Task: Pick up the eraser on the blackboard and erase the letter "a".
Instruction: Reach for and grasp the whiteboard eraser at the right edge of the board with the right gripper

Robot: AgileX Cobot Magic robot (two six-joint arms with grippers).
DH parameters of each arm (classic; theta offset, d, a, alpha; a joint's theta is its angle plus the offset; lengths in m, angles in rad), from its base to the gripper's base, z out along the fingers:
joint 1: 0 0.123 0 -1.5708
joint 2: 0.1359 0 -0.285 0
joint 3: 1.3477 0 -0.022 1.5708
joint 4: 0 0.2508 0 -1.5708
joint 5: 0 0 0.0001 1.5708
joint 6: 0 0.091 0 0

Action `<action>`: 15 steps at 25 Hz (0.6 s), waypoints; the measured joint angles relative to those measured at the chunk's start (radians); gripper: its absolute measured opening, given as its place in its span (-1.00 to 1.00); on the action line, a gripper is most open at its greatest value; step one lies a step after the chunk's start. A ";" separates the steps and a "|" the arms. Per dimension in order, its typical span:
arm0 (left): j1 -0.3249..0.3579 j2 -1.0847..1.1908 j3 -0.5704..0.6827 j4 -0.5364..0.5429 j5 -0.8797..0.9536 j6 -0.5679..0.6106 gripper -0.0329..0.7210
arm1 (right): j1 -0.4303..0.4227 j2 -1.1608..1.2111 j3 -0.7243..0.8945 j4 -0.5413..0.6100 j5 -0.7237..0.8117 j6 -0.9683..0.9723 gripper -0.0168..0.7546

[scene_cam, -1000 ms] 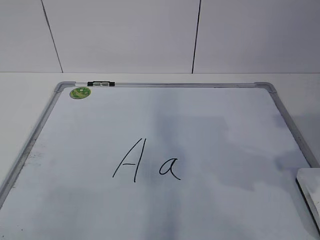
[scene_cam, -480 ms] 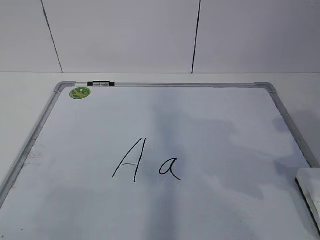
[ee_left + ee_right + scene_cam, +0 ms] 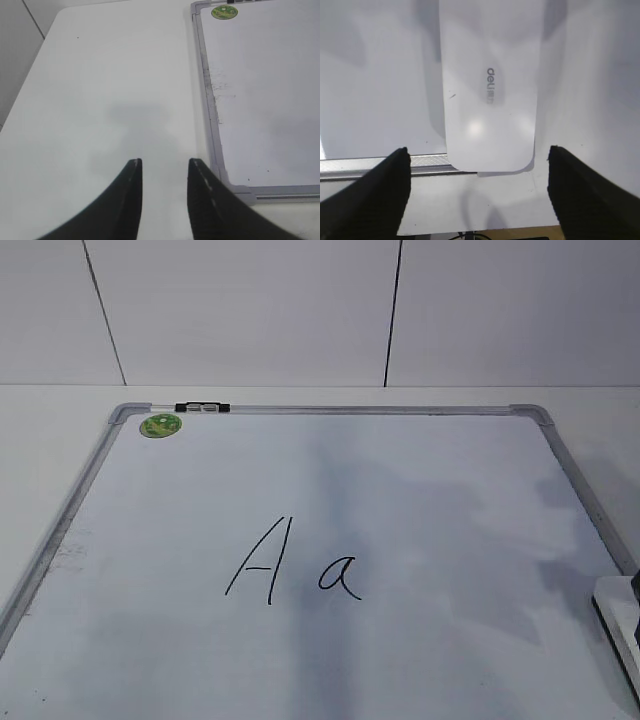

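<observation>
The blackboard [image 3: 330, 490] is a white board with a grey frame lying flat on the table. A capital "A" [image 3: 256, 560] and the letter "a" [image 3: 340, 577] are written near its middle. The eraser [image 3: 620, 615] lies at the board's right edge, and the exterior view cuts it off. In the right wrist view the eraser [image 3: 490, 85] lies across the board's frame [image 3: 370, 165]. My right gripper [image 3: 477, 149] is wide open above the eraser's near end, one finger on each side, not touching it. My left gripper [image 3: 164, 165] is open and empty over bare table left of the blackboard [image 3: 260, 100].
A green round sticker [image 3: 160, 425] sits at the board's far left corner; it also shows in the left wrist view [image 3: 224, 12]. A black clip [image 3: 202, 407] sits on the far frame. A tiled wall [image 3: 300, 310] stands behind the table. The table's front edge shows in the right wrist view [image 3: 485, 231].
The shadow on the board's right side has shifted toward the eraser. A dark sliver has appeared at the right edge just above the eraser. The letters and the eraser have not moved.
</observation>
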 joint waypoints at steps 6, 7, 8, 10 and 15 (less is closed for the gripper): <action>0.000 0.000 0.000 0.000 0.000 0.000 -0.29 | 0.000 0.052 0.000 -0.002 -0.023 0.002 0.80; 0.000 0.000 0.000 0.000 0.000 0.000 -0.29 | 0.000 0.056 0.000 -0.004 -0.027 0.002 0.80; 0.000 0.000 0.000 0.000 0.000 0.000 -0.29 | 0.000 0.062 0.000 -0.006 -0.029 0.002 0.80; 0.000 0.000 0.000 0.000 0.000 0.000 -0.29 | -0.005 0.066 0.000 -0.006 -0.033 0.004 0.80; 0.000 0.000 0.000 0.000 0.000 0.000 -0.29 | -0.029 0.084 0.000 0.000 -0.037 0.004 0.80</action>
